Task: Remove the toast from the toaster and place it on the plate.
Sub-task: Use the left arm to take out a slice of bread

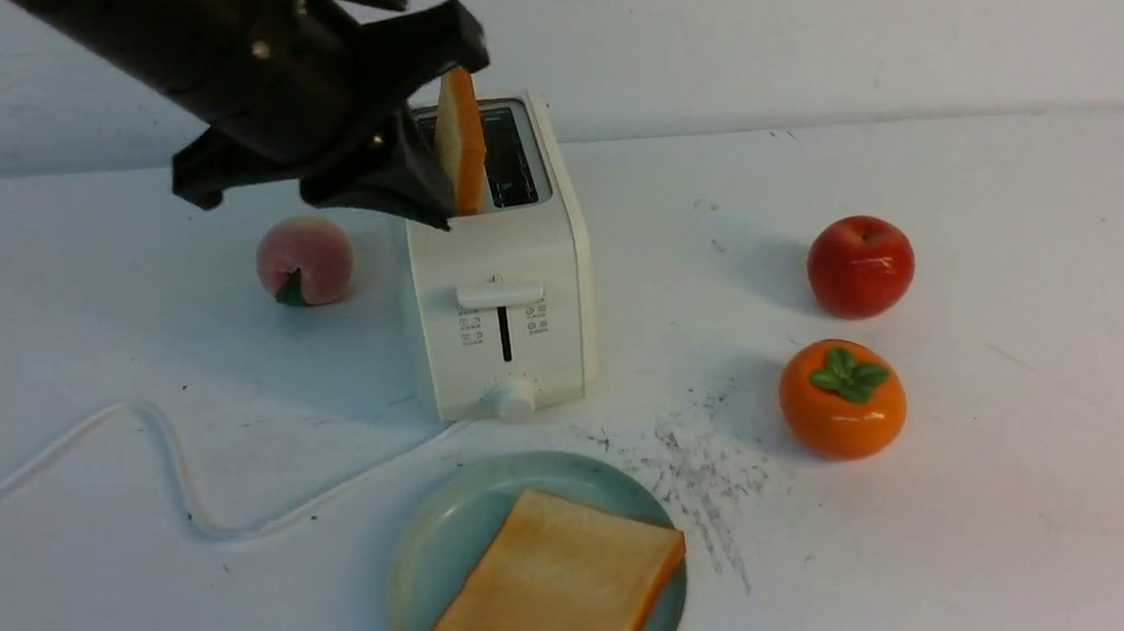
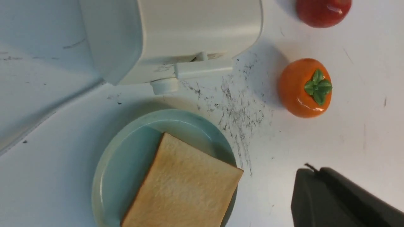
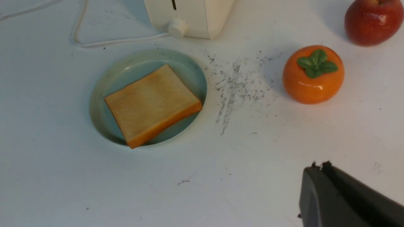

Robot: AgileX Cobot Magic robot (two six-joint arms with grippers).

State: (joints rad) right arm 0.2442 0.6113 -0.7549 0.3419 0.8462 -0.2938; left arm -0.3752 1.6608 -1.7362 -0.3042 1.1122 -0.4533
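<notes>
The left claw (image 1: 457, 133) is clenched on nothing, beside a toast slice (image 1: 466, 168). The slice stands upright out of the left slot of the toaster (image 1: 505, 350), which sits directly beneath the claw. On the toaster's front, below the claw, the slide lever (image 1: 499, 293) rests at the top of its track.

A peach (image 1: 305, 260) lies on the table (image 1: 990, 523) below the claw and a little to its left. A red apple (image 1: 860, 265) and a persimmon (image 1: 841, 398) sit well off to its right. Nearer the robot than the claw, just in front of the toaster, the teal plate (image 1: 419, 557) carries a second slice (image 1: 558, 587) lying flat. The white cord (image 1: 173, 466) winds across the table to the claw's left.

The right claw (image 3: 320, 167) shows only in its own wrist view. It is clenched on nothing and hangs over bare table, apart from the persimmon and the plate.
</notes>
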